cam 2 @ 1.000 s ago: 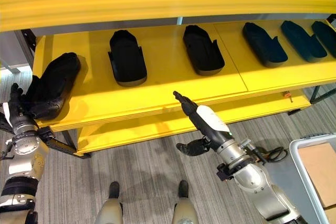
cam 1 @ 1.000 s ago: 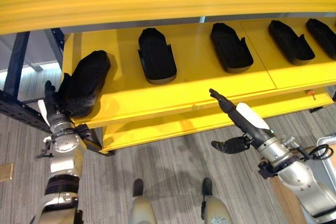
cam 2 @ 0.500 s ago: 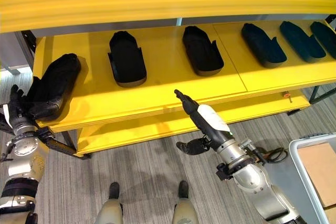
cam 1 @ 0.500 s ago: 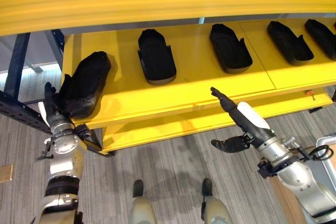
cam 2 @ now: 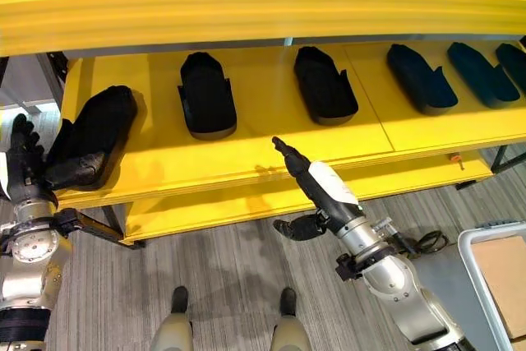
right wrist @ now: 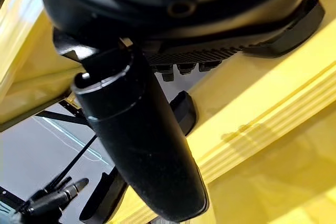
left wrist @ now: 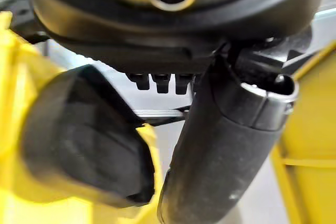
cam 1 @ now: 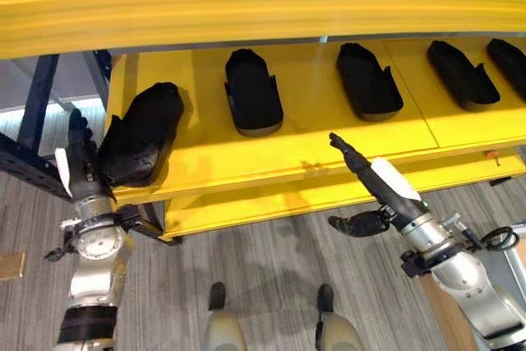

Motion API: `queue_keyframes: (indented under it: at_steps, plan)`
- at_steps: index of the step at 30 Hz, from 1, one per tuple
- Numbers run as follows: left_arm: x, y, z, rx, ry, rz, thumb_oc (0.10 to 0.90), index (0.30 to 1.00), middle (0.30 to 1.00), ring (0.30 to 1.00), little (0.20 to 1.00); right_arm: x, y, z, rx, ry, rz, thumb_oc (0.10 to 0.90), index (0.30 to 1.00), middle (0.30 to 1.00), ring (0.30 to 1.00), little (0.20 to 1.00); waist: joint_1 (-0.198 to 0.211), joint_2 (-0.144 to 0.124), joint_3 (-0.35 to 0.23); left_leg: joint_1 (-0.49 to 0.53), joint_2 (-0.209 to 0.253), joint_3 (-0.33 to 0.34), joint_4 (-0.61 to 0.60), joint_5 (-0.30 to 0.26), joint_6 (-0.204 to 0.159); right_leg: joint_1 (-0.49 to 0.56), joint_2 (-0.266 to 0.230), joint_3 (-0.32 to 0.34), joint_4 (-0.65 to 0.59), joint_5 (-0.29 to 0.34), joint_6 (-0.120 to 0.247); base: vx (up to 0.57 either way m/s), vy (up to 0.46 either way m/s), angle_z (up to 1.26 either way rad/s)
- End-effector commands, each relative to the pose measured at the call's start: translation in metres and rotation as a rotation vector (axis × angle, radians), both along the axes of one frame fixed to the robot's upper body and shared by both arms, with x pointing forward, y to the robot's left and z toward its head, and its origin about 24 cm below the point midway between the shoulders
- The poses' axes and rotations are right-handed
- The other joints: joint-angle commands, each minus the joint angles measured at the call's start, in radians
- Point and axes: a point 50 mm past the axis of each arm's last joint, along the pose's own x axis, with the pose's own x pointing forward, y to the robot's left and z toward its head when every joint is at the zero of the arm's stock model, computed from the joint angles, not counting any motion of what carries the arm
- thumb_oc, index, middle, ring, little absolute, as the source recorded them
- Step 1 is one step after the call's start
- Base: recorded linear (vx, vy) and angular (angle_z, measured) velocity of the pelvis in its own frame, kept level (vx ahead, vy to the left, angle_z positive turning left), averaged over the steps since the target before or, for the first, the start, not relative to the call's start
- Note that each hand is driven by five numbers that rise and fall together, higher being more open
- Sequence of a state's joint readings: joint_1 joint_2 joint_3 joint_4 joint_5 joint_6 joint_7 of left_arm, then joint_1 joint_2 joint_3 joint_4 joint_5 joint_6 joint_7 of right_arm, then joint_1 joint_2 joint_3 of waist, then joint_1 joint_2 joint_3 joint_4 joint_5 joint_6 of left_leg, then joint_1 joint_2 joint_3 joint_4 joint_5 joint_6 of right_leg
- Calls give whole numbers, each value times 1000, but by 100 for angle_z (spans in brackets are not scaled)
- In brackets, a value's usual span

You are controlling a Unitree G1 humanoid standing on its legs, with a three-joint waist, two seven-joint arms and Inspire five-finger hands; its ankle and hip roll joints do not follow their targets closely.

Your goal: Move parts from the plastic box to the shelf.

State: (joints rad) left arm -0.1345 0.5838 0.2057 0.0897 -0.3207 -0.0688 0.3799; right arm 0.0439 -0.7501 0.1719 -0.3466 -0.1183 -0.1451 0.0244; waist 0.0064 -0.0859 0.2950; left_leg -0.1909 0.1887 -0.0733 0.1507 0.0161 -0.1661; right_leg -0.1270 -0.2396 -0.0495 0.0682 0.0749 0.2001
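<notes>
A long yellow metal shelf (cam 1: 288,150) stands in front of the robot, with a row of black moulded plastic parts laid on its middle level; the leftmost black part (cam 1: 141,133) lies tilted at the shelf's left end, its near end just behind the front edge. The left hand (cam 1: 80,150) stands upright just beside that part's left side, fingers straight and released, resting against it rather than wrapped round it; the left wrist view shows the part (left wrist: 84,140) just beside the thumb. To its right lie a 2nd black part (cam 1: 253,90), a 3rd black part (cam 1: 368,81) and a 4th black part (cam 1: 462,74), each apart from its neighbour, lengthwise front to back. The right hand (cam 1: 366,196) hangs in front of the shelf's front edge, below the 3rd part, fingers stretched toward the shelf, thumb out to the side, grasping nothing. At the lower right a grey plastic box (cam 2: 481,244) stands on the floor, a brown cardboard sheet (cam 2: 501,265) inside it.
</notes>
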Motion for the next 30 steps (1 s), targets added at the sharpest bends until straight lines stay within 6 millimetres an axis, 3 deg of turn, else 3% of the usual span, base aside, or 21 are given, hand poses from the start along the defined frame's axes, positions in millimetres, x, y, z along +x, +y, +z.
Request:
queue_keyframes:
  at_steps: [1,4,5,6,8,10,12,22,30]
  plan:
    - [-8,9,64,288,-208,4,900,1000,1000,1000,1000,3,3,40,60,-215,36,900,1000,1000,1000,1000,-9,-21,-87,-25,-13,-11,3,12,59,34,-24,-8,62,-82,-13,0,0,0]
    - [-16,16,83,546,-166,43,900,1000,1000,1000,1000,3,3,39,75,-200,56,900,1000,1000,1000,1000,-9,-14,-89,-20,-13,-8,-1,11,58,36,-25,-7,62,-81,-11,0,0,0]
    - [-16,16,83,549,-166,44,900,1000,1000,1000,1000,3,3,39,77,-200,57,900,1000,1000,1000,1000,-9,-16,-89,-19,-13,-8,-1,11,58,36,-25,-6,61,-82,-11,3,1,-3]
    - [-17,20,91,695,-127,81,900,1000,1000,1000,1000,1,4,39,77,-198,69,900,1000,1000,1000,1000,-12,-14,-90,-20,-12,-7,0,11,57,37,-25,-6,61,-81,-11,3,0,-3]
    - [-18,21,92,726,-122,82,900,1000,1000,1000,1000,1,4,39,79,-198,74,900,1000,1000,1000,1000,-12,-15,-91,-19,-13,-7,0,11,56,37,-25,-7,60,-82,-10,0,0,0]
    - [-19,20,100,934,-50,62,900,1000,1000,1000,1000,-1,2,37,83,-194,78,900,1000,1000,1000,1000,-15,-12,-92,-17,-13,-5,-1,10,54,38,-26,-5,59,-81,-8,0,0,0]
    - [-20,18,100,1003,-19,25,900,1000,1000,1000,1000,-3,0,37,80,-195,75,900,1000,1000,1000,1000,-17,-10,-92,-17,-12,-4,1,10,53,37,-27,-6,60,-80,-6,0,0,0]
    - [-10,25,84,1376,267,-109,900,1000,1000,1000,1000,-12,-4,32,100,-194,82,900,1000,1000,1000,1000,-33,-2,-85,-27,-10,1,16,10,46,29,-31,-3,64,-73,5,-6,1,-2]
    - [-5,29,64,1432,391,-185,900,1000,1000,1000,1000,-15,-5,30,111,-200,79,900,1000,1000,1000,1000,-39,-3,-71,-46,-7,-4,31,12,44,16,-32,-4,72,-71,7,-2,0,-1]
